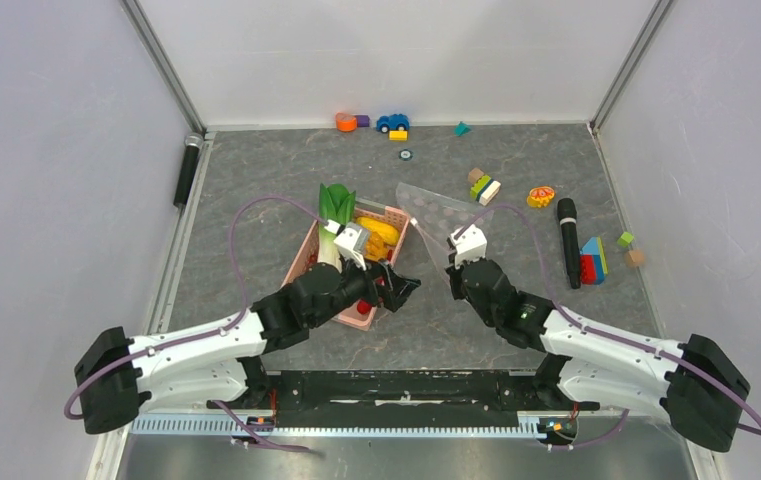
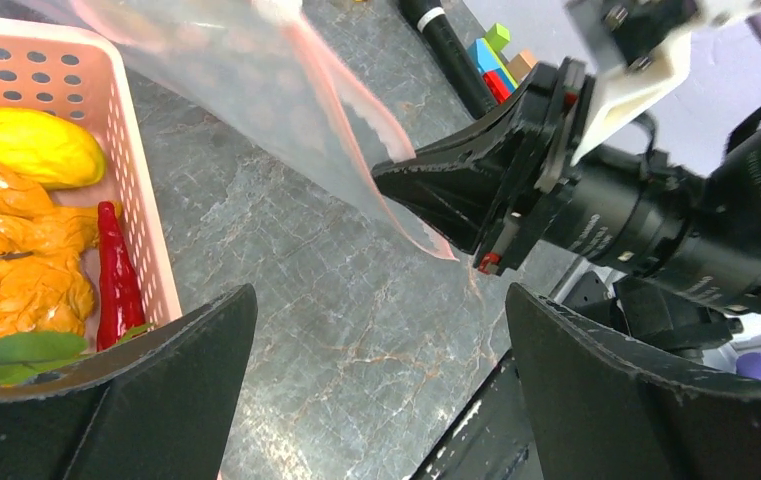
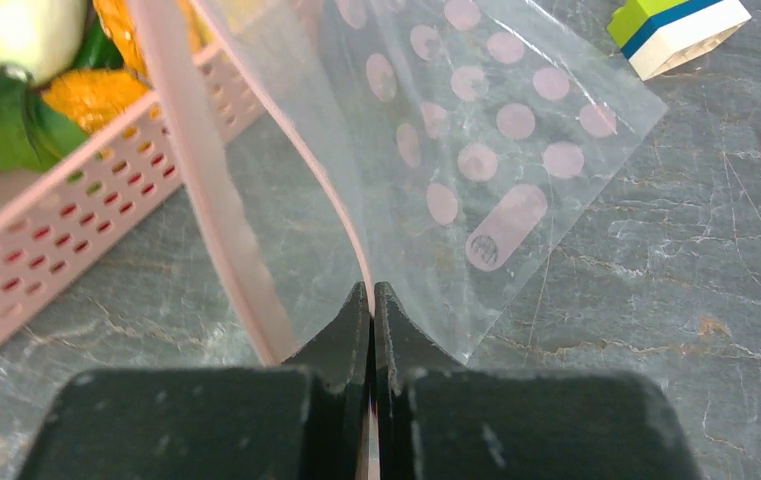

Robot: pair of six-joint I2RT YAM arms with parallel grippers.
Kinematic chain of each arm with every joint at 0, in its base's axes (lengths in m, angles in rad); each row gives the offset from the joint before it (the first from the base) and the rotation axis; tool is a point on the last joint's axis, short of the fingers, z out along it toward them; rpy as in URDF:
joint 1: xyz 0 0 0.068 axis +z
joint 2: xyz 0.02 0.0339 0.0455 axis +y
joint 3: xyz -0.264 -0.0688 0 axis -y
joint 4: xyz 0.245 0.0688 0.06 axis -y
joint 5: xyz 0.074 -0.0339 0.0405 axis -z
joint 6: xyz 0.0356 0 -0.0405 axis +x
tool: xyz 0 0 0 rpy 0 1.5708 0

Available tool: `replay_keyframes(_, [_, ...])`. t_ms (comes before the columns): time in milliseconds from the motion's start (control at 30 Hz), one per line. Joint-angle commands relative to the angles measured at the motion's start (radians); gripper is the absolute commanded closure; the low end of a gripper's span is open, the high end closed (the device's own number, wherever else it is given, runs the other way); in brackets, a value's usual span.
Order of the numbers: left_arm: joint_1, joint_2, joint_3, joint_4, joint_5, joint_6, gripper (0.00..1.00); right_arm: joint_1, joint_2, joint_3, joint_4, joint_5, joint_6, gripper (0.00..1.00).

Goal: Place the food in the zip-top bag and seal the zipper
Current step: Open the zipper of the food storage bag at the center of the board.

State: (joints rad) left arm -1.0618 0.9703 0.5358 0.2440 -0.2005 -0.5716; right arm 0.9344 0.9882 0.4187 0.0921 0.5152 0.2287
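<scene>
The clear dotted zip-top bag (image 1: 434, 212) lies right of the pink basket (image 1: 396, 215). My right gripper (image 3: 371, 296) is shut on one pink lip of the zipper (image 3: 196, 170) at the bag's near corner, and the two lips spread apart above it. In the left wrist view the right gripper (image 2: 386, 178) pinches the bag (image 2: 276, 110) by that corner. My left gripper (image 2: 381, 400) stands wide open over bare table between basket and bag, holding nothing. The food is in the basket: bok choy (image 1: 334, 208), mango (image 2: 26, 145), orange pieces (image 2: 26, 290), red chili (image 2: 116, 275).
The basket's wall (image 2: 126, 170) is just left of my left fingers. A black microphone (image 1: 568, 240) and stacked blocks (image 1: 593, 260) lie at the right. More blocks (image 1: 484, 187), a toy car (image 1: 392, 122) and a second microphone (image 1: 187, 170) lie at the back and left.
</scene>
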Motion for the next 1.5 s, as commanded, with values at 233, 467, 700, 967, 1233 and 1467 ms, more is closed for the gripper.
replay_keyframes(233, [0.002, 0.153, 0.103, 0.110, -0.086, 0.031, 0.00, -0.049, -0.023, 0.132, -0.124, -0.083, 0.123, 1.00])
replay_keyframes(467, [0.003, 0.215, 0.153, 0.104, -0.109, -0.010, 0.00, -0.065, -0.064, 0.117, -0.101, -0.111, 0.136, 1.00])
replay_keyframes(700, [0.003, 0.283, 0.208, 0.063, -0.178, -0.070, 0.00, -0.068, -0.115, 0.101, -0.065, -0.170, 0.141, 1.00])
replay_keyframes(967, [0.003, 0.351, 0.232, 0.091, -0.164, -0.139, 0.00, -0.068, -0.131, 0.078, -0.024, -0.218, 0.146, 1.00])
replay_keyframes(1233, [0.002, 0.411, 0.291, 0.012, -0.273, -0.184, 0.01, -0.068, -0.122, 0.059, 0.018, -0.285, 0.121, 1.00])
replay_keyframes(1467, [0.004, 0.481, 0.359, -0.046, -0.296, -0.210, 0.10, -0.068, -0.140, 0.042, 0.057, -0.292, 0.104, 1.00])
